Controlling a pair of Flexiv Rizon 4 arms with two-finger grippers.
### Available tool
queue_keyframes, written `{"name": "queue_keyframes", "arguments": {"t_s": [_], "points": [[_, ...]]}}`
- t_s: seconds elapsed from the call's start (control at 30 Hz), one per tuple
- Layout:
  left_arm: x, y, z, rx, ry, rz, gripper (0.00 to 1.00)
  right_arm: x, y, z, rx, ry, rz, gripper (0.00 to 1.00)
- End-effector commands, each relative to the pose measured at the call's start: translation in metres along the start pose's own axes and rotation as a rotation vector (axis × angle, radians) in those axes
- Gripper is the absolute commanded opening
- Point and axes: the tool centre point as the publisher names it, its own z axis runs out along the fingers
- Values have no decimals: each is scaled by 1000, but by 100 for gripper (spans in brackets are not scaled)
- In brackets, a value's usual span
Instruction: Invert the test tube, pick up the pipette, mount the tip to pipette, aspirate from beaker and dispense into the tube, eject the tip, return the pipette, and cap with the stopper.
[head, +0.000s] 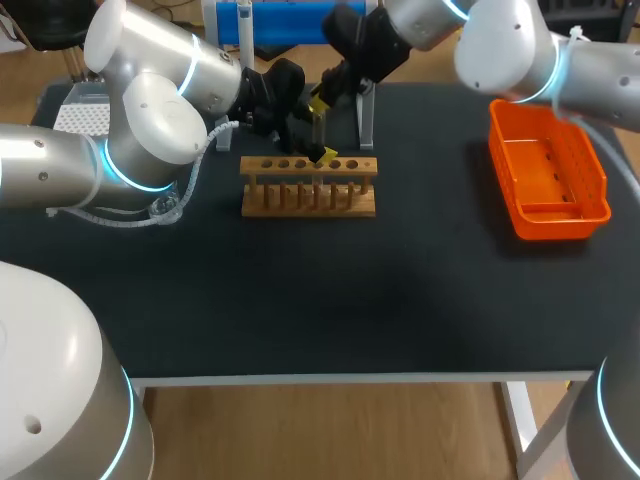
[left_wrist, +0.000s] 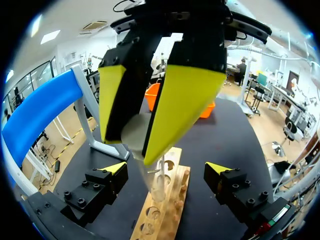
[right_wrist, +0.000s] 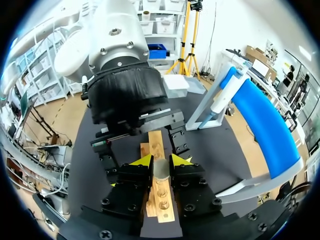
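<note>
right gripper (right_wrist: 161, 162) clamps clear glass test tube (left_wrist: 157, 186) over light wooden rack (head: 308, 187), upper centre, for seating | left gripper (left_wrist: 166, 169) wide, flanking rack

- Head view: fixed high behind the robot and tilted down over the black worktop (head: 300, 300), far enough back to take in both arms and the wooden rack (head: 308, 186) at the far middle.
- Left wrist view: low over the worktop, looking out past the left gripper (left_wrist: 165, 172) along the rack. The right gripper (left_wrist: 134, 145), closed on a test tube (left_wrist: 157, 185), looms very close ahead.
- Right wrist view: steeply down on the same rack from the opposite side, facing the left arm at close range.
- All three views share the rack.
</note>
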Motion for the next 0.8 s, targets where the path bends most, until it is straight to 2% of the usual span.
{"name": "queue_keyframes", "arguments": {"t_s": [0.03,0.67,0.73,0.77,0.8], "points": [[-1,-1,-1,-3,3,-1,100,-2,-3,4,1,5,3,0],[-1,-1,-1,-3,3,-1,100,4,-23,17,-18,-19,23,0],[-1,-1,-1,-3,3,-1,100,4,-25,17,-23,-24,27,49],[-1,-1,-1,-3,3,-1,100,5,-26,18,-25,-25,27,61],[-1,-1,-1,-3,3,-1,100,5,-27,18,-26,-28,30,100]]}}
